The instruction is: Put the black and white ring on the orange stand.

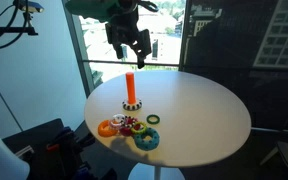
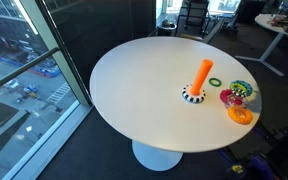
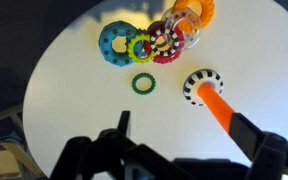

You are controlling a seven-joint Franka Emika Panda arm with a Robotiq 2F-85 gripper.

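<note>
Claw (image 3: 181,122) hangs above the white worktop (image 3: 79,100), fingers spread wide, holding nothing. Just beyond it, the black and white ring (image 3: 201,85) lies around the foot of the orange stand (image 3: 224,112). A small green ring (image 3: 144,83) lies near, apart. Farthest, a cluster of coloured rings (image 3: 154,40) touches together.

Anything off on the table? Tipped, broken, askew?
Nothing stands out. The orange stand is upright, and the black and white ring lies flat around its base. The other rings lie flat in a cluster near the table edge, a green ring slightly apart.
</note>
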